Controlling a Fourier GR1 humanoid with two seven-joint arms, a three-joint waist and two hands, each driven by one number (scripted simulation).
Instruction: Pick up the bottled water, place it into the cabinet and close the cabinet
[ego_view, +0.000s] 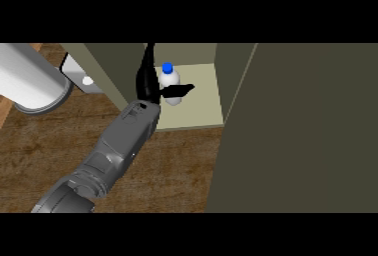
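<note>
Bottle (170, 85) is sitting inside the cabinet (199, 107) on the pale shelf, toward its left side. It stands upright, long axis running from the shelf up to the blue cap, which points to the far end of the view. White body, cap clearly visible on top.

One grey forearm comes in from the lower left and reaches into the opening. Which arm it is, I honestly can't tell. Its black hand (148, 85) is right at the bottle, fingers up along the bottle's left side and thumb poking across the front to the right, but it looks open, not curled round it.

Cabinet door (303, 130) hangs open on the right, filling most of that side. Wooden counter (170, 165) lies below, with a white cylinder (29, 82) at far left.
</note>
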